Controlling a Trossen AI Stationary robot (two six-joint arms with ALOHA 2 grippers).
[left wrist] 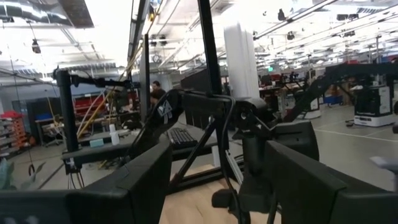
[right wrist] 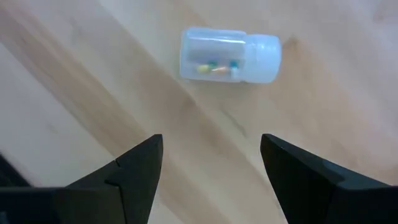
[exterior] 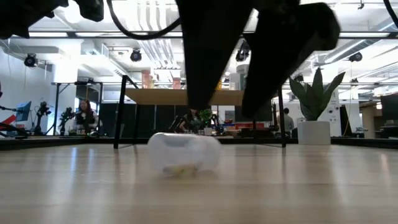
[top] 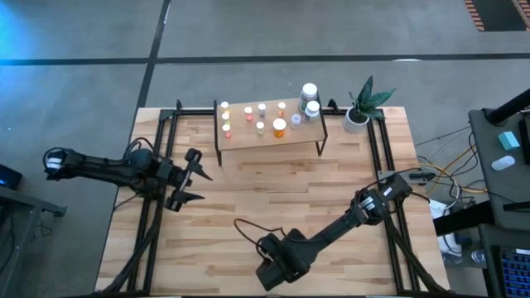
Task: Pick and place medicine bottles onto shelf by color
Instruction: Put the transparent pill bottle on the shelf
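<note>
clear bottle [right wrist: 229, 55], white cap, lying sideways

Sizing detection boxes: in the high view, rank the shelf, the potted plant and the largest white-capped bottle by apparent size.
1. Shelf, clearly the largest.
2. Potted plant, leaves and pot together.
3. Largest white-capped bottle, the smallest.
All three sit at the table's far edge, at similar distance from the camera, so the order looks reliable.
</note>
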